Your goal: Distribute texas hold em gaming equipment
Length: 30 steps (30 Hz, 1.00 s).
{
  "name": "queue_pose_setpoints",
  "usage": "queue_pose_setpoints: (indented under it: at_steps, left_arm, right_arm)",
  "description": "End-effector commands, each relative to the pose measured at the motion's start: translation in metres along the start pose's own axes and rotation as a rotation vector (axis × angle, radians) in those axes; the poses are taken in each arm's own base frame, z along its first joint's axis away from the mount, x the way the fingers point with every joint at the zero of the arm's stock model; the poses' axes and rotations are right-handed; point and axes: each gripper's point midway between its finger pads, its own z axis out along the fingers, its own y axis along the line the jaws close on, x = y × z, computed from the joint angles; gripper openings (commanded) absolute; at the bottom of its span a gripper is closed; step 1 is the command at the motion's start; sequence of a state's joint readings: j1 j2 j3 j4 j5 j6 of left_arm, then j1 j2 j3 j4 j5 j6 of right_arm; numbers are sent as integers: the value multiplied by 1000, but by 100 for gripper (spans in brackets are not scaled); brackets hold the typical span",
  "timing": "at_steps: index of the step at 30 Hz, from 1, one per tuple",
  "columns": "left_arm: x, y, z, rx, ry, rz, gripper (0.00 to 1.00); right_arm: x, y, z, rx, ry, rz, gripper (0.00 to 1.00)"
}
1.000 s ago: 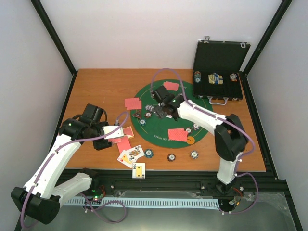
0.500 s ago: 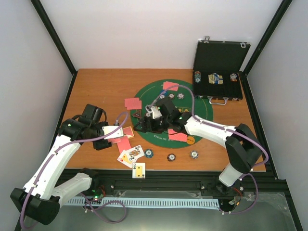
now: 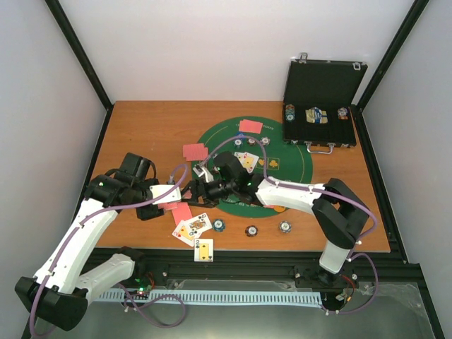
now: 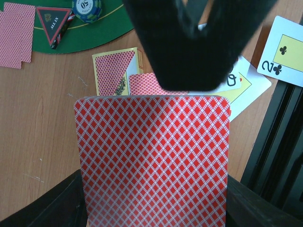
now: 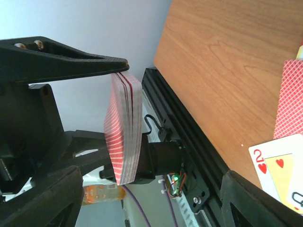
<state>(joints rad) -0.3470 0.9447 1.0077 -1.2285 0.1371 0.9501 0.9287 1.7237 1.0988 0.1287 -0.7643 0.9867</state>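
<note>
**Handling of the deck.** The deck of red-backed cards is shown clamped across its side edges by the partly open left gripper. It is held above the left half of the table, toward the front edge. The right gripper is presented to the deck's free end with its jaws spread wide and nothing held. Loose cards, among them a face-up two, are laid between the green mat and the front edge. The deck is judged light but unstable, since thin, slick cards are liable to slide over one another and fan out. A single card is expected to bend easily. It is best taken by pinching the outermost card at the exposed short edge, away from the left gripper's fingers.
</note>
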Motion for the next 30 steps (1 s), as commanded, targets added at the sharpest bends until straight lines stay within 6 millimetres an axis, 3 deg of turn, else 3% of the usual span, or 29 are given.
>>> queue_pose_setpoints:
  at_steps: [1, 13, 18, 25, 30]
  left_arm:
    - [-10, 8, -15, -45, -44, 5, 28]
    - [-8, 6, -15, -42, -39, 8, 28]
    - [-7, 6, -15, -48, -38, 12, 27]
    - [-9, 7, -17, -48, -46, 11, 27]
    - [-11, 7, -19, -49, -53, 10, 27]
  right_arm:
    - [-2, 23, 12, -88, 14, -7, 78]
    - [-5, 37, 51, -174, 57, 2, 74]
    - [-11, 31, 62, -177, 60, 17, 72]
    - [-8, 3, 73, -135, 85, 67, 66]
    - [-7, -23, 66, -99, 75, 104, 57]
